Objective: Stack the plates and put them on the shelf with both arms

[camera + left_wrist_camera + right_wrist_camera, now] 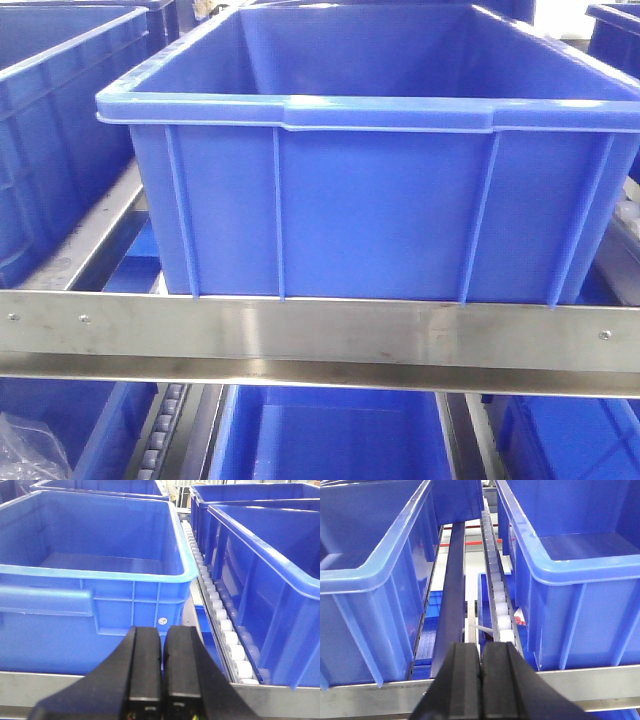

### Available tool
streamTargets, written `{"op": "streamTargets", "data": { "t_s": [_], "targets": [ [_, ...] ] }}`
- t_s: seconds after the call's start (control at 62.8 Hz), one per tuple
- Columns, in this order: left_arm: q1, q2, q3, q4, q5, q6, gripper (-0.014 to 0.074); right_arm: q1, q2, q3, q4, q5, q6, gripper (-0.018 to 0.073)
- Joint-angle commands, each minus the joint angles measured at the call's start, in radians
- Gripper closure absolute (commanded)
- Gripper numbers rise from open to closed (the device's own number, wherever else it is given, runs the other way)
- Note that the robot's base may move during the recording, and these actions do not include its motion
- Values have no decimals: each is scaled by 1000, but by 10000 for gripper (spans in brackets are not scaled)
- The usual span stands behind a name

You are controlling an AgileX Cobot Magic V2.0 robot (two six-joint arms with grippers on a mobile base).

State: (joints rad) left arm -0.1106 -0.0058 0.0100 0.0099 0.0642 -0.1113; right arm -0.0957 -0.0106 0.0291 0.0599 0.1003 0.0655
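Left gripper [163,652]: black fingers pressed together, nothing between them, poised at the front edge of a steel shelf rail [280,700]. Directly ahead: large blue plastic bin [95,565], open-topped, interior bare as far as visible, pale rim, moulded handle ledge on the near wall. To its right: white roller track [216,611] running back along the shelf, then a second blue bin [265,575] seated against the track. Right gripper [481,667]: black fingers clenched, likewise holding nothing, centred over the gap between two bins. Left of gap: blue crate [375,575] with ribbed wall. Right of gap: blue crate [575,575], floor partly visible and bare. Between them: dark steel channel [452,590] and white roller strip [496,590], with lower-tier bins glimpsed beneath. Front view: one ribbed blue tote [380,190] on a brushed steel beam [320,335] fixed with small screws; more blue bins at both sides and on the tier below; crumpled clear plastic [25,450] at lower left. Plates: not visible in any view; location cannot be told.
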Motion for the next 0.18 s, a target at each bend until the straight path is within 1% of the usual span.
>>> {"op": "streamTargets", "data": {
  "t_s": [0.0,0.159],
  "targets": [
    [0,-17,21,-5,-95,-2,505,-8,-21,-17,-6,-83,-8,503],
    [0,-17,21,-5,-95,-2,505,-8,-21,-17,-6,-83,-8,503]
  ]
}}
